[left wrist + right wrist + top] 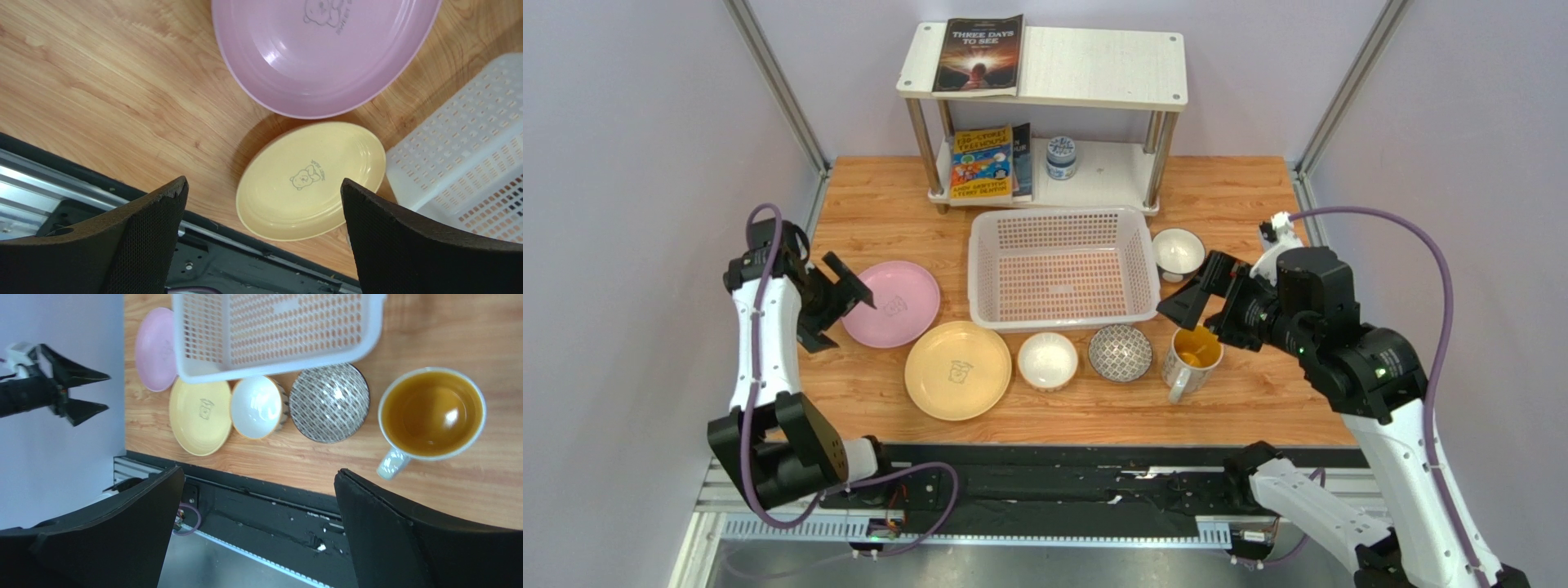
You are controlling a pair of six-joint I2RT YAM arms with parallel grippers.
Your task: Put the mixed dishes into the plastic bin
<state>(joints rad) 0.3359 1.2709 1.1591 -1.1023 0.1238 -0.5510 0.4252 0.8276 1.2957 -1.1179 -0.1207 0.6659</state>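
Left gripper [844, 306]: jaws spread wide, nothing between them; it hangs over the 9 o'clock edge of the pink plate [891, 303].
Right gripper [1185, 300]: jaws spread wide, nothing held; it hovers above the mug [1193, 353], off the bin's 4 o'clock corner.
Plastic bin [983, 263]: mid-table, mouth up, nothing inside. Long axis runs 9 to 3 o'clock in the top view, with the short walls at those two ends.
Pink plate: flat, face up, between 8 and 9 o'clock of the bin, just beside it.
Yellow plate [957, 369]: flat, face up, at 7 o'clock of the bin, close to the pink plate; whether the rims touch I cannot tell.
White bowl [1047, 360]: upright, at 6 o'clock, just off the bin's near wall.
Grey patterned bowl [1120, 353]: upright, at 5 o'clock, side by side with the white bowl.
Mug: upright, yellow inside, handle pointing to about 7 o'clock in the top view.
Second white bowl [1178, 251]: upright, at 3 o'clock, just beside the bin's short wall.
Shelf [1051, 74]: at 12 o'clock, behind the bin; it carries books [982, 159] and a small jar [1060, 156].
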